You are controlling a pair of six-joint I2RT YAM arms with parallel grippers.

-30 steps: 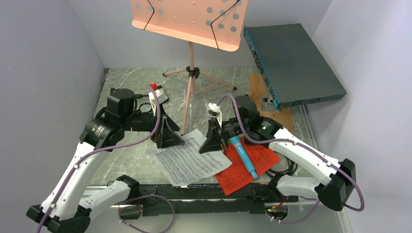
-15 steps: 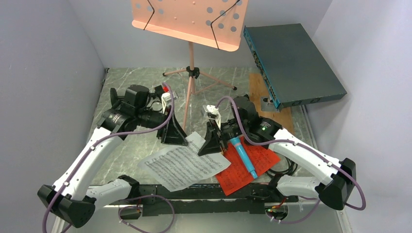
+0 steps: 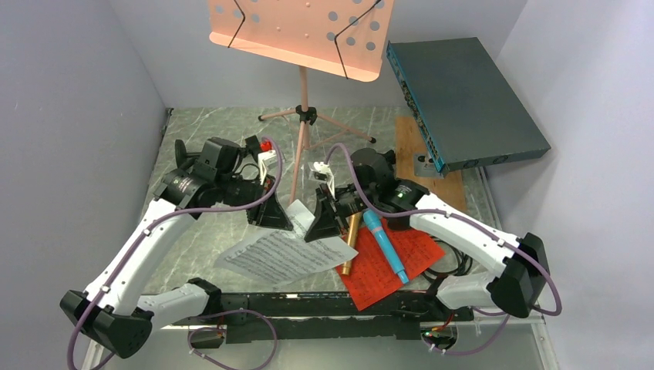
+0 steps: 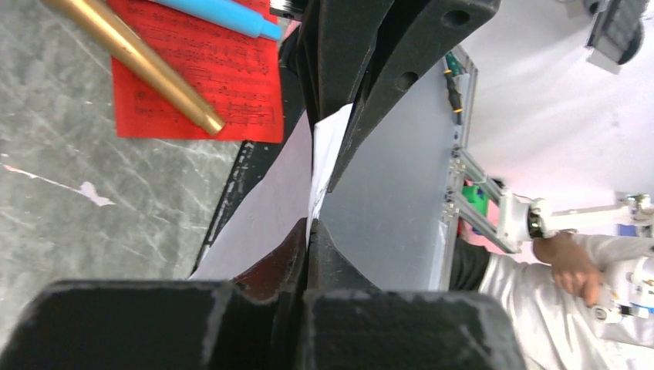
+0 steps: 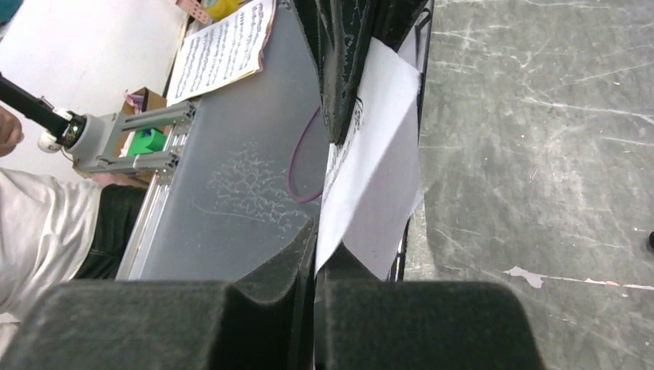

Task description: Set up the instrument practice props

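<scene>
The pink hole-punched music stand (image 3: 301,32) rises on its tripod at the far middle of the marble-patterned bench (image 3: 202,132), its desk tilted toward the arms. Two thin black wire arms cross the desk's face.

Just on the near side of the stand's tripod legs, both hands meet over the white sheet-music page (image 3: 279,256). The left hand (image 3: 274,219) is pressed together on the page's far edge, and the left wrist view shows the paper pinched edge-on between its dark fingers. The right hand (image 3: 322,229) is clamped on the same edge, just to the right of the left hand. Its wrist view shows the white sheet caught between its fingers in the same way. The page slopes down from the two hands toward the arm bases, printed side up. Whether its near edge touches the bench cannot be told.

Nearer than the stand and to its right lies the red sheet-music page (image 3: 383,270), flat on the bench. The blue microphone (image 3: 385,248) lies on it at a slant. The gold microphone (image 3: 349,244) lies just beside the blue one on the side of the white page, its near end on the red page.

To the right of the stand's desk, a large flat dark-teal box (image 3: 465,99) leans against the right wall. A plain wooden board (image 3: 406,132) lies under its lower edge.
</scene>
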